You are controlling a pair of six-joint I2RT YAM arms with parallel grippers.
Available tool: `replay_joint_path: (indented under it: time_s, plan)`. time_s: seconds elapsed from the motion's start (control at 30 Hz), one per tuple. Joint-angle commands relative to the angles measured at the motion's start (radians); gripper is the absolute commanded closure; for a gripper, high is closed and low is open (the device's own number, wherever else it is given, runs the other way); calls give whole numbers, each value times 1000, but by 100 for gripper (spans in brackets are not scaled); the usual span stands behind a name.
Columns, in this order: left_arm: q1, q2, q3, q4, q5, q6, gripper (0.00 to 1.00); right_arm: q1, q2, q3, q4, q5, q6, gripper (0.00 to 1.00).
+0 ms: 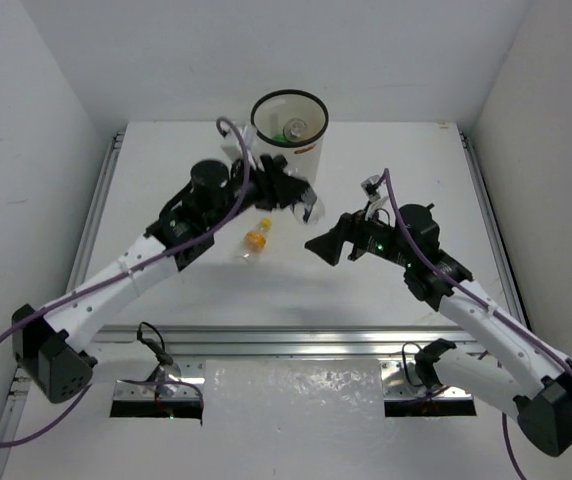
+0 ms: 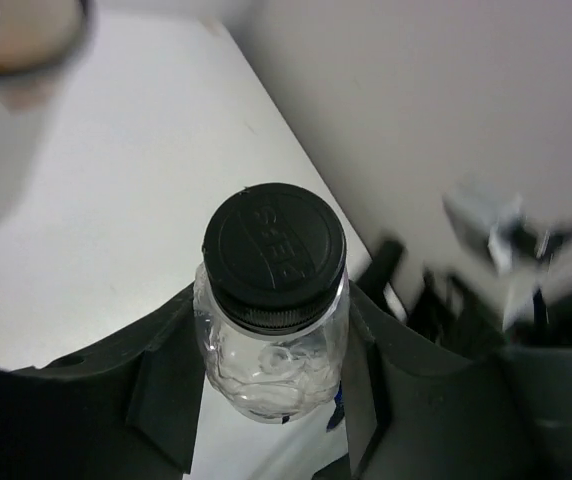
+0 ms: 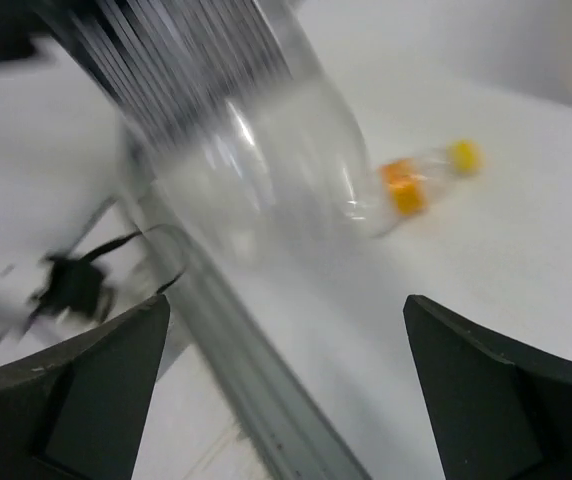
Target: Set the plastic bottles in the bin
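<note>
My left gripper is shut on a clear bottle with a black cap and holds it above the table, just in front of the bin. The bin is white with a black rim, and something green shows inside it. A clear bottle with a yellow-orange cap lies on the table below the left gripper. It also shows in the right wrist view. My right gripper is open and empty, to the right of that lying bottle, jaws wide apart.
The bin's blurred rim is at the top left of the left wrist view. A metal rail runs along the near table edge. White walls close in the table on three sides. The right wrist view is motion-blurred.
</note>
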Motion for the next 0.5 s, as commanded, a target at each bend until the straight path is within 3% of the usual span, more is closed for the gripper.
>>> replay_joint_path:
  time_s: [0.0, 0.07, 0.2, 0.3, 0.33, 0.37, 0.4, 0.43, 0.47]
  plan:
    - [15, 123, 292, -180, -370, 55, 100, -6, -72, 61, -392, 538, 23, 1]
    - [50, 239, 437, -223, -399, 93, 100, -6, -103, 6, -417, 663, 21, 1]
    - [133, 419, 642, -241, -411, 123, 100, -9, -179, -90, -402, 654, -5, 1]
    - [188, 595, 852, -286, -385, 130, 87, -10, -184, -109, -403, 613, -10, 1]
    - [199, 643, 971, -339, -380, 133, 78, -10, -178, -112, -405, 595, -16, 1]
    - [210, 736, 1028, -368, -359, 133, 55, -10, -175, -114, -406, 584, -18, 1]
    - [230, 784, 1086, -390, -339, 136, 43, -10, -170, -115, -403, 562, -16, 1]
    - [234, 823, 1189, -430, -324, 140, 23, -12, -160, -123, -393, 544, -21, 1]
    - [239, 891, 1234, -448, -311, 141, 19, -12, -150, -127, -380, 522, -22, 1]
